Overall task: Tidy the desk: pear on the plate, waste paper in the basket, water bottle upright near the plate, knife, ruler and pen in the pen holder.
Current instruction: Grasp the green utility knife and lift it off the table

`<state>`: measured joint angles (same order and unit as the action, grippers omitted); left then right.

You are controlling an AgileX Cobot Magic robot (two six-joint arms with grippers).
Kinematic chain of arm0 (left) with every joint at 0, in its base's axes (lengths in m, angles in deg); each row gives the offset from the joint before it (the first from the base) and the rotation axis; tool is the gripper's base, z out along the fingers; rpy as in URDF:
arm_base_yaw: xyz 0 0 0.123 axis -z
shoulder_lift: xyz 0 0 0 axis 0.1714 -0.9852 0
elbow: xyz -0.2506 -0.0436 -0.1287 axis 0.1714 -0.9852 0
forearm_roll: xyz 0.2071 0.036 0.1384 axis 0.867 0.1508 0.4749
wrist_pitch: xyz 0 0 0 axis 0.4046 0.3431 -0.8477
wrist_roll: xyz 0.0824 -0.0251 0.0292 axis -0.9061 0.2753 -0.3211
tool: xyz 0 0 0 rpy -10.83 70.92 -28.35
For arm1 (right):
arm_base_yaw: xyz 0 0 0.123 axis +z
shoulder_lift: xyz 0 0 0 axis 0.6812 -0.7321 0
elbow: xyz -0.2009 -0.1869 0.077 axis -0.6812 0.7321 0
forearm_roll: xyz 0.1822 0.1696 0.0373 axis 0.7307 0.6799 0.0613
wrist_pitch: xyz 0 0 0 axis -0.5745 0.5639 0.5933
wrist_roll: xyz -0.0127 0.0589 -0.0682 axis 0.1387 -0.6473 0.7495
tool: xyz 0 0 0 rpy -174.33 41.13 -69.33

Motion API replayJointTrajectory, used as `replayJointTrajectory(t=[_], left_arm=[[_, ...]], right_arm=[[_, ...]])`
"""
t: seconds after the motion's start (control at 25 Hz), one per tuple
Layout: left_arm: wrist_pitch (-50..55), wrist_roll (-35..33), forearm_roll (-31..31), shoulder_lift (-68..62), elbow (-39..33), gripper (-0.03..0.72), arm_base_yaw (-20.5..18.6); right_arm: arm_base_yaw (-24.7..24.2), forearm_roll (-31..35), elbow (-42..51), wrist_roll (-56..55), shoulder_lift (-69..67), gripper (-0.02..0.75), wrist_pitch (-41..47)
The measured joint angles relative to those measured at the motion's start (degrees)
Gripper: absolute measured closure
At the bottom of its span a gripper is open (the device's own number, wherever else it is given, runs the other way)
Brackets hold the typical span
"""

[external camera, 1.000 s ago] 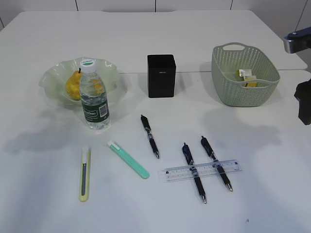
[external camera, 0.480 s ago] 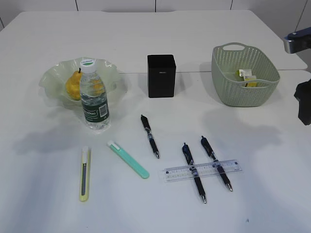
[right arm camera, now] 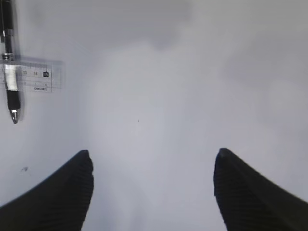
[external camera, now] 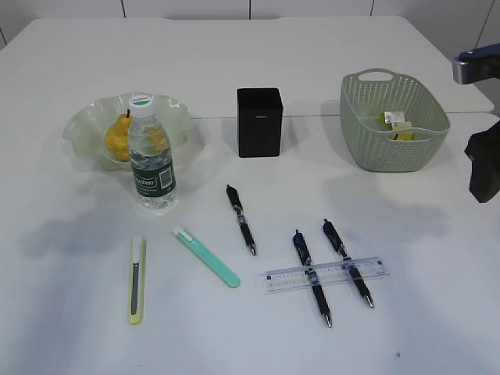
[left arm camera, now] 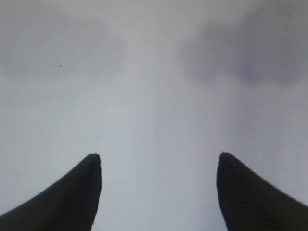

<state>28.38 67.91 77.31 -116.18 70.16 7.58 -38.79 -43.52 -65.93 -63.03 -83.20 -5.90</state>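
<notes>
A yellow pear (external camera: 117, 137) lies in the pale green plate (external camera: 82, 125). A water bottle (external camera: 151, 156) stands upright just in front of the plate. The black pen holder (external camera: 259, 122) stands at the middle. Three pens (external camera: 241, 219) (external camera: 312, 278) (external camera: 348, 262) lie in front of it, two of them under a clear ruler (external camera: 325, 274). A yellow-green knife (external camera: 136, 280) and a teal knife (external camera: 206, 256) lie at the front left. Waste paper (external camera: 397, 123) is in the basket (external camera: 367, 125). My left gripper (left arm camera: 156, 156) is open over bare table. My right gripper (right arm camera: 151, 154) is open and empty, with the ruler (right arm camera: 29, 77) and a pen (right arm camera: 9, 57) to its upper left.
Part of the right arm (external camera: 484, 160) shows at the right edge of the exterior view, beside the basket. The left arm is out of that view. The white table (external camera: 250, 47) runs far back behind the objects.
The right arm has edged slightly to the left at the right edge of the exterior view. Nothing on the table has moved.
</notes>
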Motion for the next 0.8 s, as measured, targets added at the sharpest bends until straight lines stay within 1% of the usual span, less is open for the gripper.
replayJointTrajectory(t=[0.16, 0.32, 0.44, 0.52, 0.64, 0.8], left_arm=[[1.4, -0.3, 0.0, 0.0, 0.0, 0.165, 0.0], [1.8, -0.5, -0.2, 0.0, 0.0, 0.186, 0.0], [2.0, -0.5, -1.9, 0.0, 0.0, 0.2, 0.0], [2.0, -0.5, -2.9, 0.0, 0.0, 0.207, 0.0], [2.0, -0.5, -2.9, 0.0, 0.0, 0.21, 0.0], [1.9, -0.5, -3.3, 0.0, 0.0, 0.211, 0.0]], right_arm=[[0.0, 1.9, 0.0, -0.1, 0.0, 0.163, 0.1], [0.8, 2.4, 0.0, -0.2, 0.0, 0.162, 0.3], [3.3, 2.4, 0.0, -0.2, 0.0, 0.162, 0.4], [6.0, 2.6, 0.0, -0.2, 0.0, 0.163, 0.3], [9.0, 2.9, -0.5, -1.6, 0.0, 0.162, -0.4], [11.5, 3.0, -3.5, -4.0, 0.0, 0.162, -0.8]])
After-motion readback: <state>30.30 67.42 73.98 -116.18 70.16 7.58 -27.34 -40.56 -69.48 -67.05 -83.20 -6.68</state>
